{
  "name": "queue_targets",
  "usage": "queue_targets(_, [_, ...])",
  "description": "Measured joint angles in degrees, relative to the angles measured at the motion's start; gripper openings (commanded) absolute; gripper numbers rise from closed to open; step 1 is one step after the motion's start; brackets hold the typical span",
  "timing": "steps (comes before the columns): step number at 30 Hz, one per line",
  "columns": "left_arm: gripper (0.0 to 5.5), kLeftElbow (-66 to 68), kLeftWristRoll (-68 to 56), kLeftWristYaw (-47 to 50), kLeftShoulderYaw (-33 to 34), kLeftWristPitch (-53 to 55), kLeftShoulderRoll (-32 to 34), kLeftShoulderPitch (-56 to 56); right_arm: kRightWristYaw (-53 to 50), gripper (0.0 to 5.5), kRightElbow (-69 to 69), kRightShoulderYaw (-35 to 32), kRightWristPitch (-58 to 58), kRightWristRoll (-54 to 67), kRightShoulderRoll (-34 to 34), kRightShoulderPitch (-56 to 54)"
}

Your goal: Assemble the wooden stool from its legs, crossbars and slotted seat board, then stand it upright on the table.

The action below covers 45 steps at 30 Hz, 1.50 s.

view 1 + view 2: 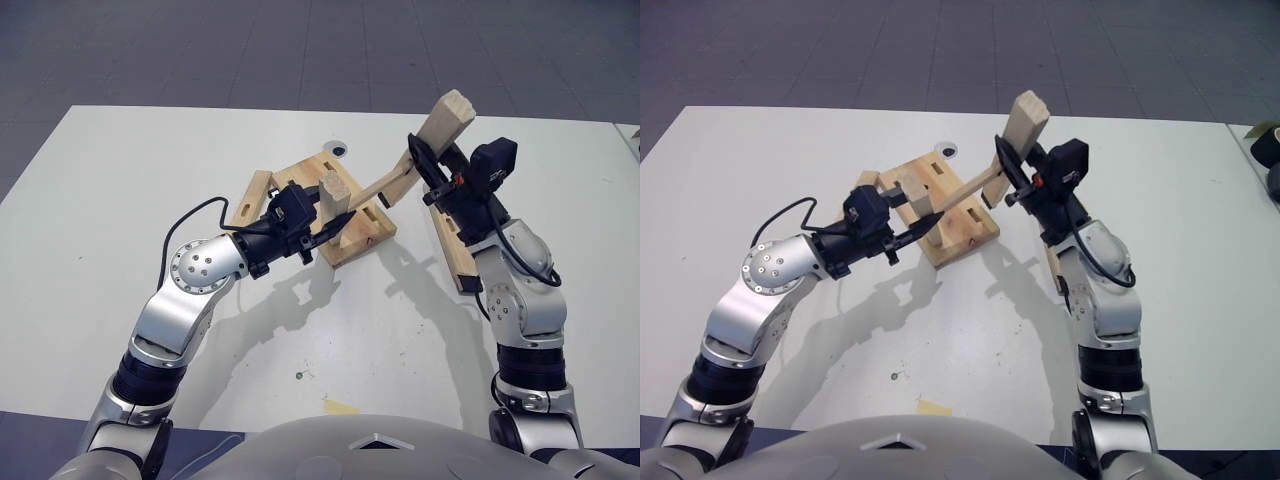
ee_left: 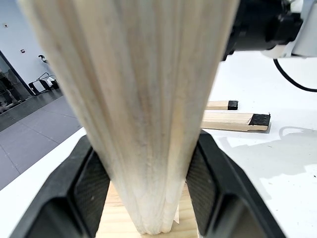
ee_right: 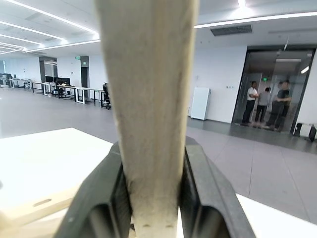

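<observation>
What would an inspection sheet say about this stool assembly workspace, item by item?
Surface: white table, round hole behind the board.
Job's things: slotted seat board flat on the table; standing leg upright on it; raised leg tilted in the air; crossbar running from it toward the standing leg; spare wooden piece on the table under the right arm.
Clutter: yellowish scrap near the front edge.
Grippers: left gripper, jaws shut on the standing leg; right gripper, jaws shut on the raised leg.
Cables: black cable looping by the left arm; second cable on the right forearm.
Surroundings: grey tiled floor.
</observation>
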Motion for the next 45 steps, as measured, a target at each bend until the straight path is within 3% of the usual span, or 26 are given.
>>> queue_targets(12, [2.05,0.96,-0.01,-0.48,-0.02,-0.67,-0.01,-0.24,-7.43,1.02,-0.84,-4.92,19.56,11.00,1.80,-1.89])
queue_targets(21, [2.05,1.57,0.03,-0.40,-0.13,-1.17,-0.01,-0.50,-5.93,1.02,3.65,-4.90,18.40,11.19,1.96,-3.50])
queue_targets(31, [2.05,2.10,0.06,-0.39,-0.01,-1.30,0.02,-0.59,-1.84,1.02,8.94,-2.72,18.14,10.23,-2.49,-7.59])
queue_targets(45, [2.05,3.16,0.19,-0.46,-0.25,-1.79,-0.04,-1.75,-8.06,1.02,4.49,-6.28,32.73,16.77,-3.67,-9.31])
